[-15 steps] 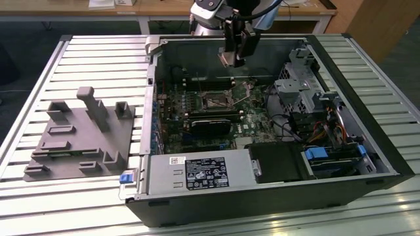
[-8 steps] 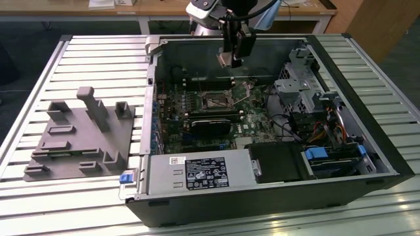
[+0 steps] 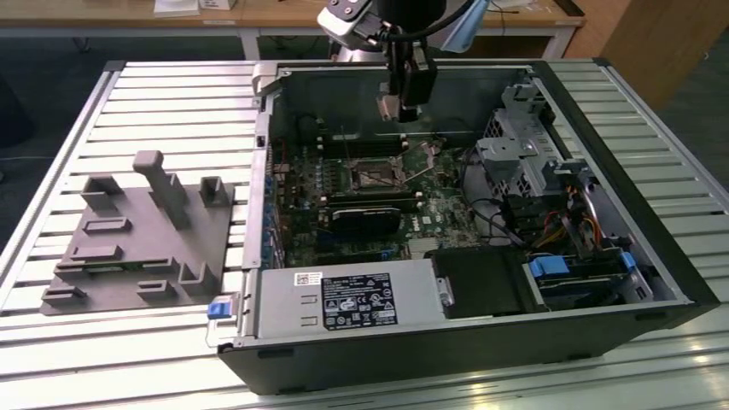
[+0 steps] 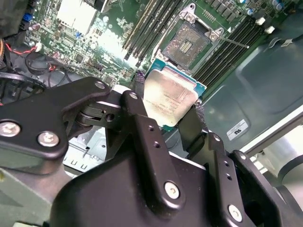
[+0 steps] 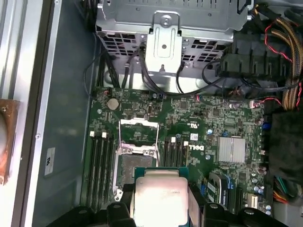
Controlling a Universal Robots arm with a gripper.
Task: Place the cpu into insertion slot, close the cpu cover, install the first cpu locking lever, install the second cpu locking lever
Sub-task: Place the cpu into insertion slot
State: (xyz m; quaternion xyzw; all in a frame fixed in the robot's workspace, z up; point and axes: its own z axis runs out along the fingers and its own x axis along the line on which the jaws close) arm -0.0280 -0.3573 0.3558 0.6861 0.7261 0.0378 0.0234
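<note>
While the tool (image 4: 166,105) hangs over the open computer case (image 3: 456,346), we see its two black fingers (image 4: 136,101) spread wide on opposite edges of the cpu (image 4: 170,97), which sits flat between them with its silvery-beige top facing both wrist views. We find the cpu (image 5: 158,196) held in the air above the green motherboard (image 5: 199,118), apart from the insertion slot (image 5: 134,170) and on the side of the slot toward the case's grey wall (image 5: 66,94). We see the slot bare, its dark contact field uncovered, and the cpu cover (image 5: 138,122) swung up off it, so that green board shows through the cover's centre window. Beside the slot in the second wrist view, we make out a thin locking lever (image 4: 233,42) jutting free, not latched down. Rows of memory slots (image 5: 102,161) flank the insertion slot on both sides. In the exterior view, the tool (image 3: 405,107) reaches down into the far part of the case, which lies on its side on the slatted metal table (image 3: 171,85). A grey fixture block (image 3: 137,231) rests on the table close beside the case, toward the exterior view's left.
</note>
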